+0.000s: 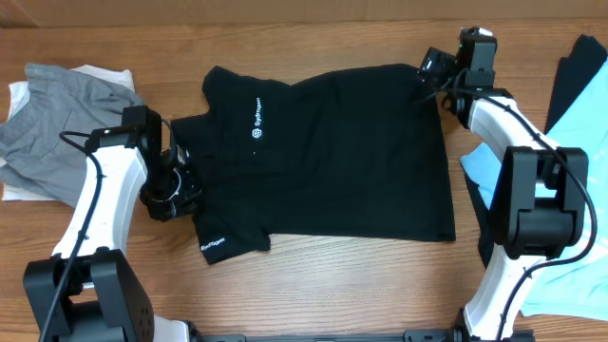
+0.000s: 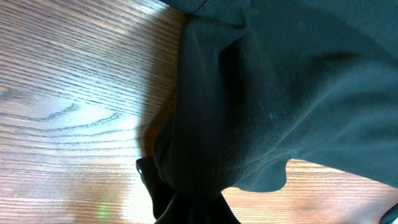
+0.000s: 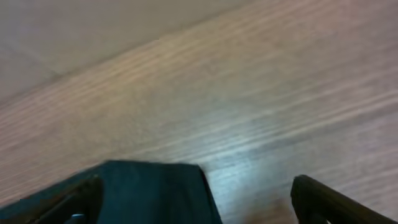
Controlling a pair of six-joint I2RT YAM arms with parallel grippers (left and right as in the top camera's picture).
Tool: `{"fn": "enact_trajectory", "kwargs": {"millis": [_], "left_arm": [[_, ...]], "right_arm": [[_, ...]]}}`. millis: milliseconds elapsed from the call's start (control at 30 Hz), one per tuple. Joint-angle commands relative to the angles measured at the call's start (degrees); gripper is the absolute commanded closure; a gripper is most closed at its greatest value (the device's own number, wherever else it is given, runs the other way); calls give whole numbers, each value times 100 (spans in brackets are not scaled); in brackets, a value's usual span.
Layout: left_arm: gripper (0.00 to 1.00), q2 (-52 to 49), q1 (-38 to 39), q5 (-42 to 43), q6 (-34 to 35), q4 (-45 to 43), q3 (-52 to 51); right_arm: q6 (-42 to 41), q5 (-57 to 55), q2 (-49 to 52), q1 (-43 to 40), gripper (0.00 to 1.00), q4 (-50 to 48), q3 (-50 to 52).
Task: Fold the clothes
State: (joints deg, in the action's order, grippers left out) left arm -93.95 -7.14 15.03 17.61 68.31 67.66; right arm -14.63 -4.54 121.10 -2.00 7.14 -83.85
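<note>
Table (image 1: 323,28) wood-grain; black T-shirt (image 1: 332,161) spread flat mid-table, white logo text facing up. Grey and white clothes (image 1: 57,133) heaped at left edge; light blue garment (image 1: 589,123) at right edge. Left gripper (image 1: 179,182) pressed together, pinching bunched black fabric at shirt's left sleeve. Right gripper (image 1: 427,71) at shirt's far right corner, jaws spread wide, nothing pinched

White arms (image 1: 90,204), black joints (image 1: 537,204), black cables (image 1: 74,139)

Hand (image 3: 196,188) spread; black shirt (image 3: 149,193) corner between.
</note>
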Motion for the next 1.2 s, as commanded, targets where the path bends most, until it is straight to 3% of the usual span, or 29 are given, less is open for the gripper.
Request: {"fn": "enact_trajectory", "kwargs": {"millis": [0, 200, 333, 500, 667, 867, 1167], "left_arm": [[95, 96, 9, 48, 22, 7, 74], [93, 96, 9, 48, 22, -26, 74], [91, 96, 9, 48, 20, -28, 74], [89, 96, 9, 46, 20, -118, 74], [89, 96, 9, 48, 20, -131, 74], [89, 96, 9, 48, 20, -149, 74], [89, 96, 9, 48, 20, -149, 74]], "right_arm": [[-24, -101, -133, -129, 0, 726, -133], [-92, -83, -1106, -361, 0, 3195, -133], [-647, 28, -1539, -588, 0, 4758, -133], [-804, 693, -1591, -916, 2, 5952, 63], [-841, 1318, -2002, -997, 4, 5613, 1405], [-1491, 1364, -3165, -997, 4, 4719, 3051], [-2006, 1434, -3436, -887, 7, 3947, 4172]]}}
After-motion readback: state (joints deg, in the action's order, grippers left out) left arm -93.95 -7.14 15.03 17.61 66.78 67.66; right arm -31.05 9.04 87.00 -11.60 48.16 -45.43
